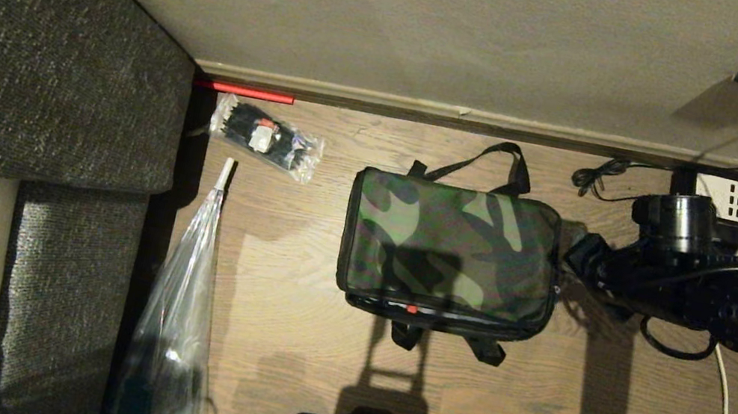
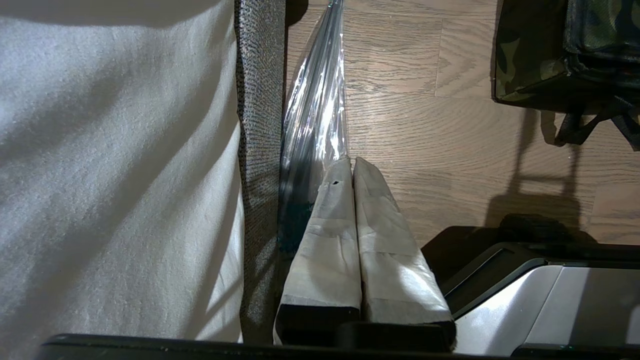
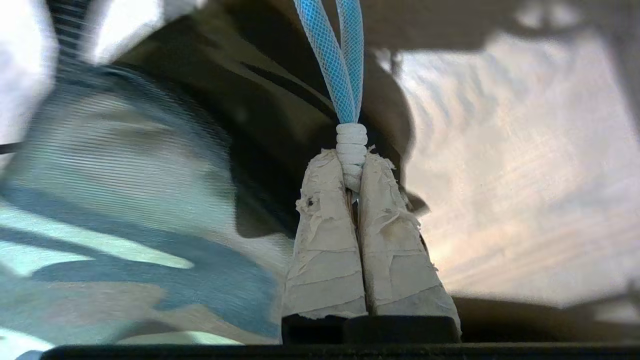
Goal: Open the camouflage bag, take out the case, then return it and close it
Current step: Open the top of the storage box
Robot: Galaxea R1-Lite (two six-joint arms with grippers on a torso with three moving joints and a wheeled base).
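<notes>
Right wrist view: I am clamping my right gripper (image 3: 354,172) on the blue cord zipper pull (image 3: 342,60) at the right end of the camouflage bag (image 1: 450,252), which is lying closed on the wooden floor (image 1: 294,285). Risk: the taped fingertips (image 3: 325,200) are pinching only the pull's wrapped knot, so a hard tug could slip it free. My left gripper (image 2: 352,167) is resting pressed together, parked. Count: one bag, one clear packet (image 1: 266,137); no case visible.
</notes>
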